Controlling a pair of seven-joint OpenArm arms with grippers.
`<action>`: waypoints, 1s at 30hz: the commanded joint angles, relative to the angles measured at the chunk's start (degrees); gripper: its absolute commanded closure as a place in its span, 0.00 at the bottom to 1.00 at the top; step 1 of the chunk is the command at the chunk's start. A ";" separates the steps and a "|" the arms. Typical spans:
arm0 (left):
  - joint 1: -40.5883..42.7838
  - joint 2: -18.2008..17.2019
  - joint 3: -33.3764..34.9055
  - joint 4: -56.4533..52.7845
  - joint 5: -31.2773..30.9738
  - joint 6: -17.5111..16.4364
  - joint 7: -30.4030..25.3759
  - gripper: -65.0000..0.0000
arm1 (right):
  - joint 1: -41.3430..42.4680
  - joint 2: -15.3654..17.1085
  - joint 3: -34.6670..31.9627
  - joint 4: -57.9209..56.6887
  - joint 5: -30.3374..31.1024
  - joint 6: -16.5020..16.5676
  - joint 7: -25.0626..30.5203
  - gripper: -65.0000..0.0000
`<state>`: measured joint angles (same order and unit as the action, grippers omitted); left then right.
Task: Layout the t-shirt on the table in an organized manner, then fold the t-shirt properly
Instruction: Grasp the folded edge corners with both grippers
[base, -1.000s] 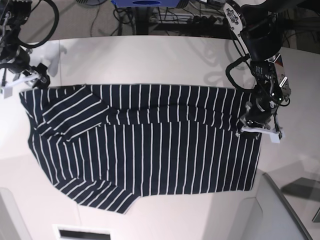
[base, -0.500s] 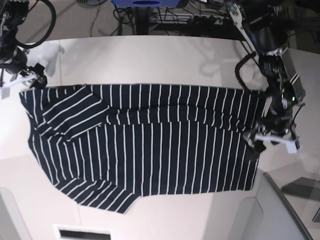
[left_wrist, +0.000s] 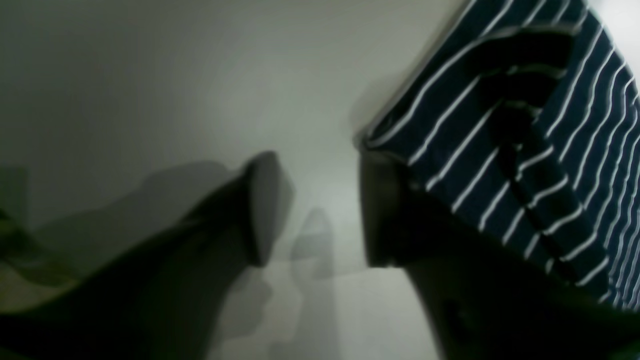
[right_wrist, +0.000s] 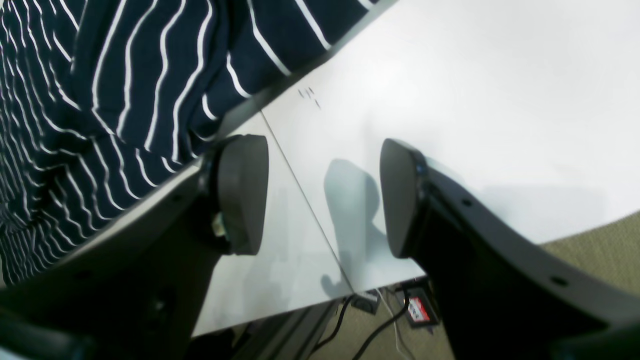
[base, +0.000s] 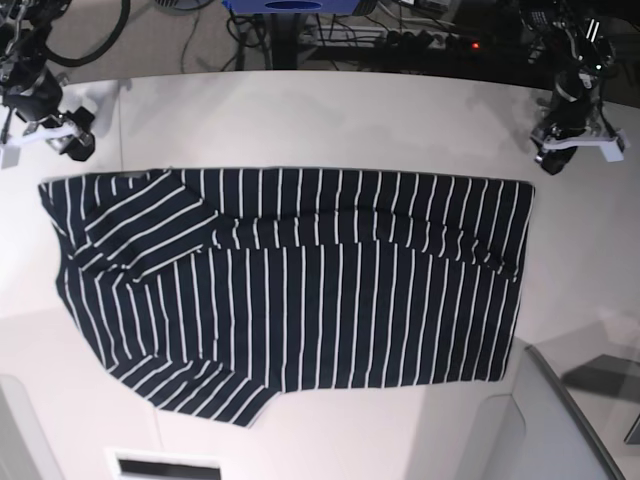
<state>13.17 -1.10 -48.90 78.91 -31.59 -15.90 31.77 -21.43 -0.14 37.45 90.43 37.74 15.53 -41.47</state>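
Note:
The dark navy t-shirt (base: 290, 290) with thin white stripes lies spread flat on the white table (base: 330, 120), one sleeve folded in at its left end. In the base view my left gripper (base: 570, 150) hovers off the shirt, just beyond its far right corner. The left wrist view shows that gripper (left_wrist: 320, 210) open and empty, with the shirt's corner (left_wrist: 550, 125) beside one finger. My right gripper (base: 50, 135) is past the shirt's far left corner. It is open (right_wrist: 320, 200) over bare table, and the shirt's edge (right_wrist: 125, 75) lies next to it.
Cables and a blue object (base: 290, 6) lie beyond the table's far edge. A grey panel (base: 570, 420) rises at the near right corner. A thin seam (right_wrist: 300, 190) crosses the tabletop. Carpet (right_wrist: 600, 240) shows past the table's edge.
My left gripper let go of the shirt's right edge and moved back to the far right corner of the table. The shirt's right end now lies flat. The right gripper shifted slightly back.

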 joint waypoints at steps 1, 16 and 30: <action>-0.47 -0.52 0.07 0.16 -0.89 -0.67 -0.87 0.44 | -0.24 0.54 0.13 1.04 0.90 0.43 0.81 0.48; -9.08 -3.34 9.30 -15.40 -0.63 -0.76 -5.18 0.30 | -0.50 0.63 0.57 0.95 0.55 0.43 0.90 0.48; -11.28 -3.95 14.40 -23.40 -0.63 -0.67 -10.89 0.73 | 2.93 0.71 0.75 -11.80 0.99 9.39 3.80 0.48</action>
<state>1.76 -4.99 -34.72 55.81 -33.74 -18.04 17.32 -18.44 0.05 38.00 78.04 38.35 24.86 -38.11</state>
